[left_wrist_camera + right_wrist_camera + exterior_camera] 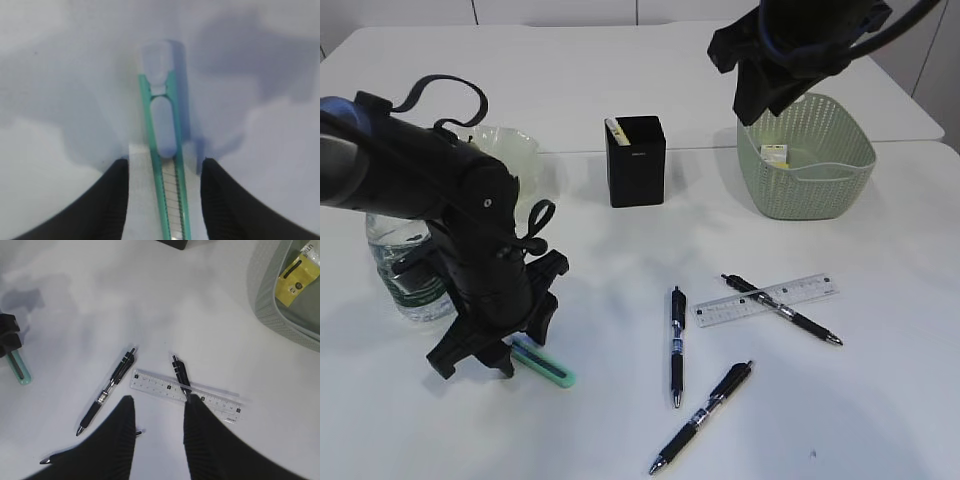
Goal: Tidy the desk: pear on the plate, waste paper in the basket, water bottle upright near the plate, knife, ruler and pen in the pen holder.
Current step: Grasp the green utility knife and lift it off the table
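At the far left of the white bench [620,90] the water bottle [408,270] stands upright, partly hidden behind the left arm, with the pale green plate [510,148] just behind it near the arm's elbow; whether the pear lies on the plate cannot be told. The left gripper [485,345] is down at the bench over the green knife [545,365]; the left wrist view shows its two black fingers [107,200] spread on either side of the knife [165,150], with a gap on each side, so the gripper is parted around the knife rather than pinching it. Further right, the black pen holder [636,160] stands in the middle of the bench with a pale object poking from its rim. In front of it lie three black pens: one nearly straight [677,345], one slanted nearer the front edge [705,415], and a third [782,309] crossing over the clear ruler [767,300]. At the right stands the green basket [807,160] holding yellow and white waste paper [776,153]. The right gripper [159,435] hangs above the bench, its fingers spread and holding nothing, with the ruler [185,394] below them.
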`<state>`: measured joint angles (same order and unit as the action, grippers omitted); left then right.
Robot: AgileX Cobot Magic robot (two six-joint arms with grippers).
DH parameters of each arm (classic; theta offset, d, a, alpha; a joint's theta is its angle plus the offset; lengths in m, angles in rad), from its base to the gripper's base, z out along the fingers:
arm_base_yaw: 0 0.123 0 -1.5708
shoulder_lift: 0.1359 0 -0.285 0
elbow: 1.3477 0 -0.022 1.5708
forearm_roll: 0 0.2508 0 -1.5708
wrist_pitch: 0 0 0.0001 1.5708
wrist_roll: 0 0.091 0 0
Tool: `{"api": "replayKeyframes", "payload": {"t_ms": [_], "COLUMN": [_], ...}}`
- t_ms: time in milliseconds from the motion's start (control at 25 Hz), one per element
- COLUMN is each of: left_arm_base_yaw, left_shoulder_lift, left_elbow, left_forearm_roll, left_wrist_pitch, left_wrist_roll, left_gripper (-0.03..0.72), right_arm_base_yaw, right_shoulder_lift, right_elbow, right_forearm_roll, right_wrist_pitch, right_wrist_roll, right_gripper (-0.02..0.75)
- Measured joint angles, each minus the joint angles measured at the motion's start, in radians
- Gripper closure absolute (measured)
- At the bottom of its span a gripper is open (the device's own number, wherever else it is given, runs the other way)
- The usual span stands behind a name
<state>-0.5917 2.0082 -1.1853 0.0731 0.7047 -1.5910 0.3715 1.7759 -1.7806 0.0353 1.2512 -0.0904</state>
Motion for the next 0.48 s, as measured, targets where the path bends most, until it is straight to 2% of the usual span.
{"api": "replayKeyframes", "payload": {"t_ms": [320,400,480], "left_arm_base_yaw": [0.0,0.0,0.0], "left_shoulder_lift": [0.011,0.011,0.011], "left_elbow": [-0.006,-0.006,-0.006], "left_forearm_roll": [0.0,0.0,0.0], "left_wrist_pitch": [-0.004,-0.006,-0.006], "left_wrist_roll": [0.0,0.0,0.0], "left_gripper": [0.368,0.387,0.437], "right_arm_base_yaw": [0.0,0.0,0.0], "right_shoulder_lift": [0.0,0.0,0.0], "right_elbow": [0.0,0.0,0.0], "right_forearm_roll": [0.005,0.005,0.005], "right_wrist_pitch": [0.0,0.0,0.0], "right_wrist_roll": [0.0,0.0,0.0], "right_gripper": [0.458,0.458,0.458]}}
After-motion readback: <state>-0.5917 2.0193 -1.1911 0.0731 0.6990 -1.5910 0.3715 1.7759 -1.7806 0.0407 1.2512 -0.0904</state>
